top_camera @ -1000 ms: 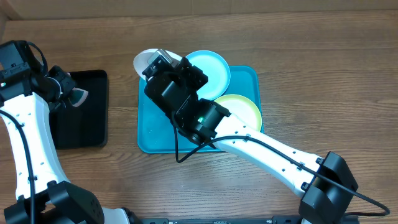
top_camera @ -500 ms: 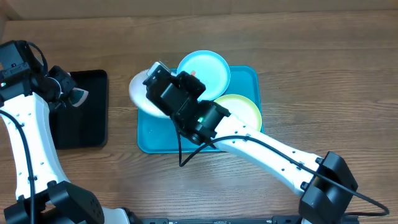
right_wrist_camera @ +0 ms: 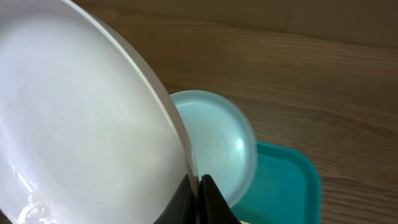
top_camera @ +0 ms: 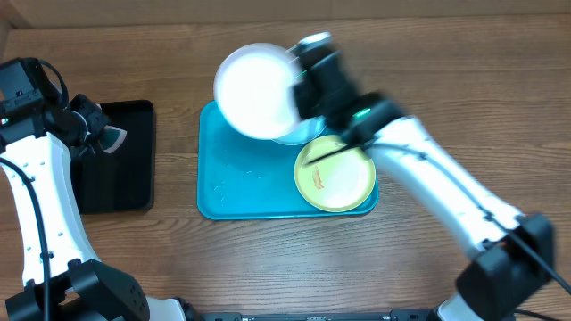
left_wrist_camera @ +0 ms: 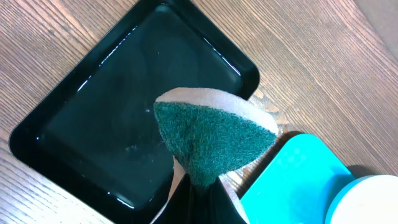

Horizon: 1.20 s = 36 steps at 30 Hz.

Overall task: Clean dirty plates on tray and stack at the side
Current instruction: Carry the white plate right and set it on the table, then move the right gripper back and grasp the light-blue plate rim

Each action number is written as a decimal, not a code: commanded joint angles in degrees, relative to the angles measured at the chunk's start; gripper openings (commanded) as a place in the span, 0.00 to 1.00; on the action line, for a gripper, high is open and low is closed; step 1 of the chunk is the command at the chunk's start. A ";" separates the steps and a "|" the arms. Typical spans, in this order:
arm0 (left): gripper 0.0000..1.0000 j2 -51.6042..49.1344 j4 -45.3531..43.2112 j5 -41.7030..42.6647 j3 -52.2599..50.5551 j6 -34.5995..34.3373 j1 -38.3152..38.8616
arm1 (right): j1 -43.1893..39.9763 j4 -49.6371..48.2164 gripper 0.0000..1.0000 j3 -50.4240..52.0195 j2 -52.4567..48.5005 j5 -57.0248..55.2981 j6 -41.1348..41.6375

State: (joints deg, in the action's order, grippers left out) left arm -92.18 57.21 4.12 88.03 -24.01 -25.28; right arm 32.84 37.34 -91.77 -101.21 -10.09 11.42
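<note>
The right fingers (right_wrist_camera: 212,205) were clenched on the thin rim of the white plate (top_camera: 257,89), a smooth, glossy disc held tilted above the far edge of the tray (top_camera: 234,192). Under its rim lay the blue plate (right_wrist_camera: 219,144), partly covered from overhead. The yellow-green plate (top_camera: 343,183), streaked with an orange-brown smear, sat in the near right corner, leaving the tray's left half bare. The left fingers (left_wrist_camera: 186,208) gripped a sponge (left_wrist_camera: 214,140), rough green face on tan backing, over a corner of the glossy black tray (left_wrist_camera: 81,124), well apart from the plates, on the wood-grain counter (top_camera: 446,89).
</note>
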 commanded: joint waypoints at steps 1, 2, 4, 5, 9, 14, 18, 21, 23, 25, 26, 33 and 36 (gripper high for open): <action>0.04 -0.66 -0.63 0.39 0.46 -0.20 -0.17 | -12.74 4.33 0.04 -2.16 2.27 22.67 4.39; 0.04 -0.87 -0.66 0.42 0.46 -0.20 -0.17 | -16.22 6.45 0.04 -2.16 1.99 26.62 4.87; 0.04 -1.57 -0.68 0.42 0.46 -0.20 -0.17 | -22.67 10.34 0.04 -2.05 1.27 31.41 4.90; 0.04 -1.92 -0.70 0.44 0.46 -0.22 -0.15 | -25.44 12.22 0.04 -2.03 0.90 32.11 4.85; 0.04 -3.63 -0.68 2.12 0.46 -0.22 -0.07 | -35.41 19.43 0.04 -1.86 -1.44 31.06 0.50; 0.04 -4.57 -0.72 3.41 0.46 -0.17 0.22 | -41.57 20.11 0.04 1.27 -4.07 25.18 -0.31; 0.04 -4.57 -0.61 3.39 0.46 -0.17 0.20 | -43.50 16.94 0.04 5.33 -5.88 17.35 3.26; 0.04 -4.57 -0.61 3.41 0.46 -0.17 0.22 | -43.85 12.11 0.04 9.99 -6.54 14.40 4.09; 0.04 -4.57 -0.63 3.41 0.46 -0.17 0.22 | -43.85 9.64 0.04 12.66 -6.62 14.38 5.01; 0.04 -4.57 -0.63 3.39 0.46 -0.17 0.22 | -43.85 8.02 0.04 14.40 -6.62 14.43 5.42; 0.04 -4.57 -0.68 3.39 0.46 -0.20 0.22 | -43.85 7.67 0.04 14.69 -6.62 14.38 5.40; 0.04 -4.57 -0.98 3.41 0.46 -0.17 0.22 | -43.65 6.34 0.48 14.29 -6.71 22.45 2.82; 0.04 -4.57 -1.11 3.41 0.46 -0.02 0.22 | -42.66 5.49 0.51 13.77 -6.71 35.50 -4.04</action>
State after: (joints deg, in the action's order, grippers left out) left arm -96.73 56.53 6.90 88.03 -24.01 -25.23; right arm -10.83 43.66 -76.71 -108.18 12.03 13.43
